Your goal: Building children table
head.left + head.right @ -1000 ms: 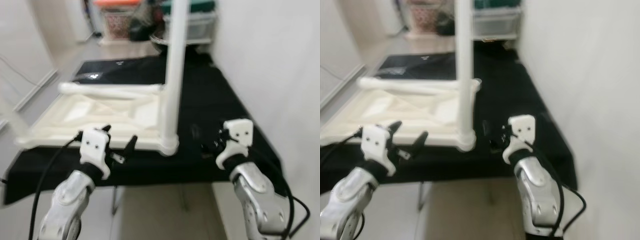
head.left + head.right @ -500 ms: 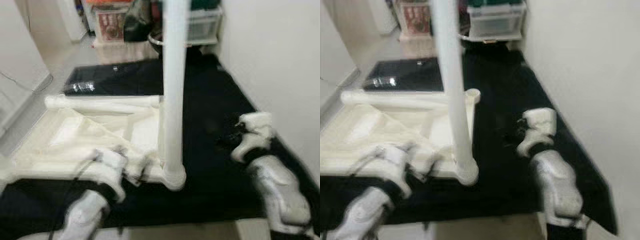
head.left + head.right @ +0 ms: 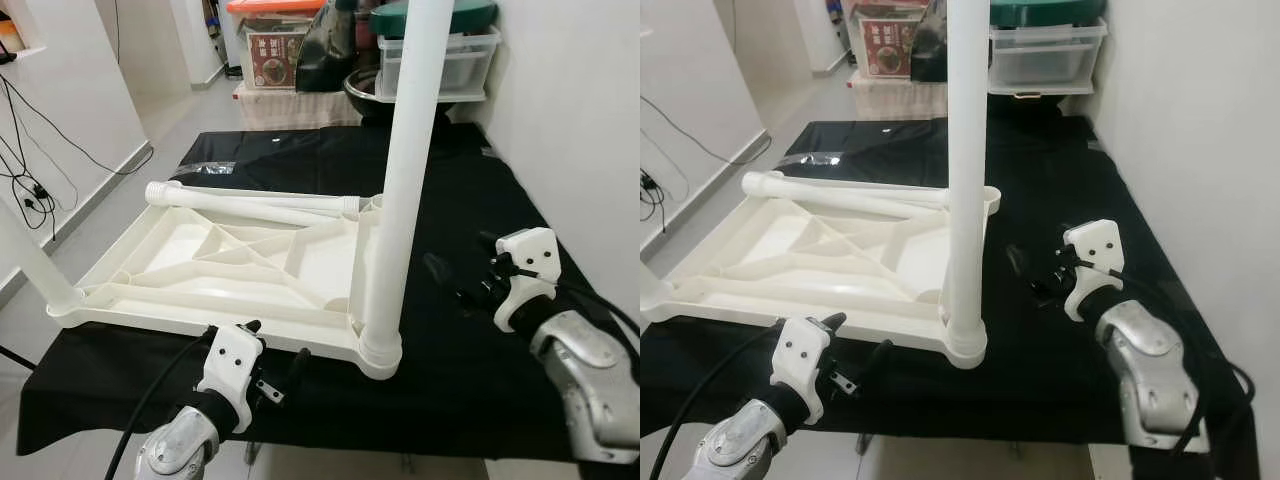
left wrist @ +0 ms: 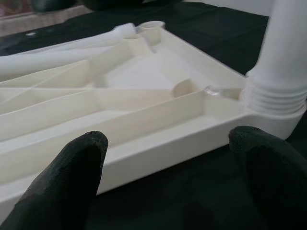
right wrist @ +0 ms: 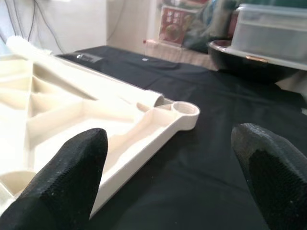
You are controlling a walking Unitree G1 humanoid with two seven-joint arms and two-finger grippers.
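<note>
- Left eye view: a white ribbed plastic tabletop [image 3: 230, 265] lies upside down on the black-covered desk [image 3: 450, 190], reaching from the desk's left edge toward its middle. A white plastic tube leg [image 3: 405, 170] stands upright in the tabletop's near right corner socket. A second white tube leg [image 3: 250, 205] lies flat along the tabletop's far edge. The left gripper [image 3: 275, 370] hovers at the desk's near edge, just in front of the tabletop's near rim, fingers apart and holding nothing.
- Right eye view: the right gripper [image 3: 1035, 275] sits over the black cover near the desk's right edge, to the right of the upright leg and apart from it. Clear plastic storage boxes [image 3: 1045, 50] stand beyond the desk's far edge.
- Left wrist view: two black fingers [image 4: 72, 177] are spread wide and empty, with the tabletop's near rim between them and the upright leg's ringed base to one side.
- Right wrist view: the black fingers [image 5: 72, 172] are spread wide and empty, pointing at the tabletop's far right corner socket [image 5: 184, 110], which has no leg in it.
</note>
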